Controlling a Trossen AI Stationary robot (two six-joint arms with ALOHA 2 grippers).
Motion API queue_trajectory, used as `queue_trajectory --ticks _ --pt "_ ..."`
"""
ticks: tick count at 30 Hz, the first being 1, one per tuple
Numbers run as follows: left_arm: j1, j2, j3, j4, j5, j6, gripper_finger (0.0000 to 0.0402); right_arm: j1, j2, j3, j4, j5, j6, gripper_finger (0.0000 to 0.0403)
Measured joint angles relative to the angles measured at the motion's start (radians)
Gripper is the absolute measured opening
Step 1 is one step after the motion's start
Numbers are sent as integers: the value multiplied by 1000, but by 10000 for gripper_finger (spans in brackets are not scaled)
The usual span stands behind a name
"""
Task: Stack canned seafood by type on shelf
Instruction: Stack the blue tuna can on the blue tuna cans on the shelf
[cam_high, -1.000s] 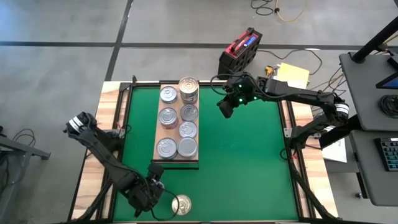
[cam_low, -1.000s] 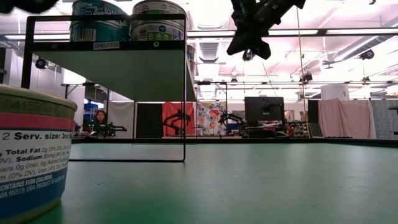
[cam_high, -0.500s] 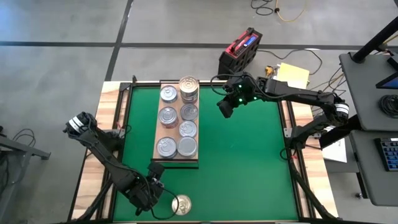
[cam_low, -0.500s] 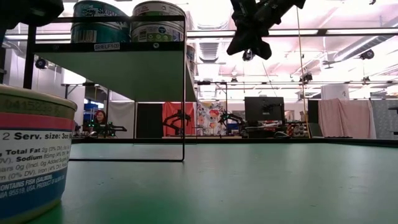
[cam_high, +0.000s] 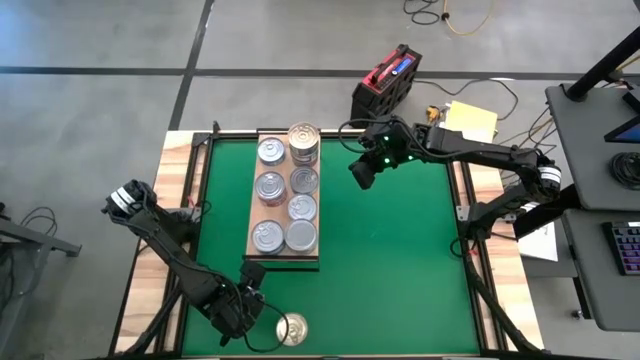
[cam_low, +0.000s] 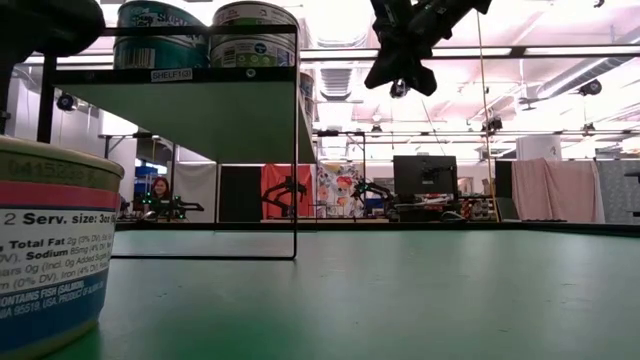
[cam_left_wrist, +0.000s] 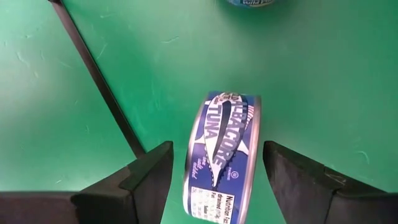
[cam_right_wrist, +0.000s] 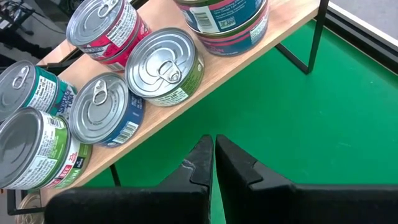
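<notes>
The risk sat at the left: the left gripper (cam_high: 262, 318) hovered low over a loose can (cam_left_wrist: 225, 157) at about seven o'clock on the green desk (cam_high: 390, 260), and that can appeared to stand on its edge — so a careless closing could have sent it rolling away or pinched it crooked. Its blue tuna label lay between the spread fingers (cam_left_wrist: 146, 174), untouched by either one, a little nearer the right-hand finger in the wrist view. Toward twelve o'clock stood the shelf (cam_high: 252, 215) with its two rows of tins (cam_high: 268, 238), a double stack (cam_high: 303, 143) at the far end. At one o'clock, just beside that shelf, the right gripper (cam_high: 362, 172) hung above the desk — fingers pressed together, gripping nothing.
</notes>
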Motion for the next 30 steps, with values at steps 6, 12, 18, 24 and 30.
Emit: queue_trajectory --ticks 6,12,18,24,30 --pt "0 0 -4 25 0 -6 232 0 0 0 0 0 -1 9" --pt "-1 0 -13 52 0 -8 232 0 0 0 0 0 -4 9" --pt "-1 1 -13 50 0 -8 207 0 0 0 0 0 -5 9" --pt "0 0 -11 51 17 -10 93 0 0 0 0 0 -5 9" --pt "-3 2 -13 45 92 -46 7 0 0 0 0 1 -10 9"
